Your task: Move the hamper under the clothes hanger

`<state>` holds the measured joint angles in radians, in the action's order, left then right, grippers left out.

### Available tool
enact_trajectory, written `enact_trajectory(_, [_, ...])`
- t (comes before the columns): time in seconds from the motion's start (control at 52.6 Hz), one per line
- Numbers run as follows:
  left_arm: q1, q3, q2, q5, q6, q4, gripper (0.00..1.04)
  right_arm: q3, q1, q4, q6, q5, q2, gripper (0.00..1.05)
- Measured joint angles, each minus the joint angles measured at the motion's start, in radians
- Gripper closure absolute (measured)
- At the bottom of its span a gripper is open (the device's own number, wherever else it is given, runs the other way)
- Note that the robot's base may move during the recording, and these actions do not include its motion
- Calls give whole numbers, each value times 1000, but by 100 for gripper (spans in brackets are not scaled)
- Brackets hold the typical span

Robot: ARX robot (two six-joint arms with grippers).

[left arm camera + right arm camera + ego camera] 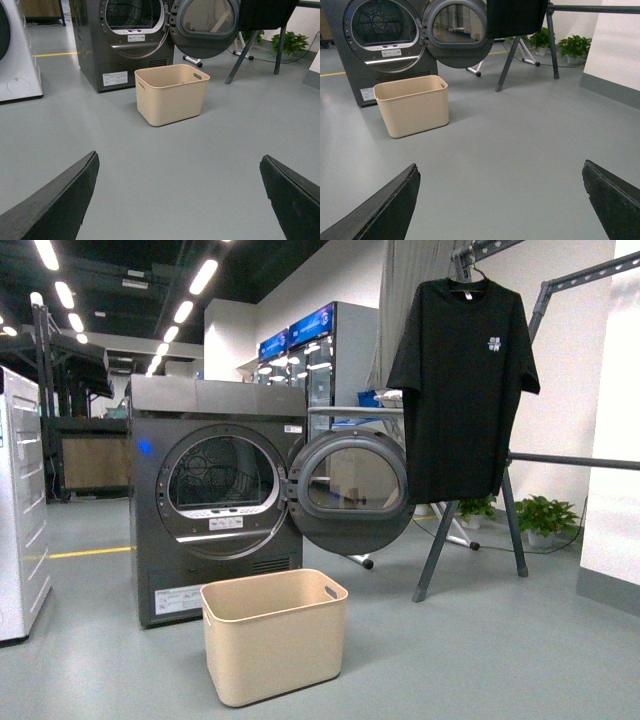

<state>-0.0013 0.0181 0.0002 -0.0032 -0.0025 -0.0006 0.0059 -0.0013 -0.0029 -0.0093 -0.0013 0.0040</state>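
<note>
The beige hamper [273, 636] stands empty on the grey floor, in front of the dryer and left of the clothes hanger [520, 455]. The rack's dark grey legs splay on the floor and a black T-shirt [462, 375] hangs from it. The hamper also shows in the left wrist view [171, 94] and in the right wrist view [412, 105]. My left gripper [179, 157] is open and empty, well short of the hamper. My right gripper [500, 167] is open and empty, also well short. Neither arm shows in the front view.
A dark grey dryer [215, 505] stands behind the hamper with its round door [350, 492] swung open toward the rack. A white appliance [20, 510] is at the left. Potted plants [548, 517] and a white wall [615, 480] are at the right.
</note>
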Motion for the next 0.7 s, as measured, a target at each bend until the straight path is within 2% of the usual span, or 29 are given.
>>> enact_trajectory(0.704, [0, 0, 2, 0, 0, 0, 7, 0, 0, 0, 0, 1, 0, 8])
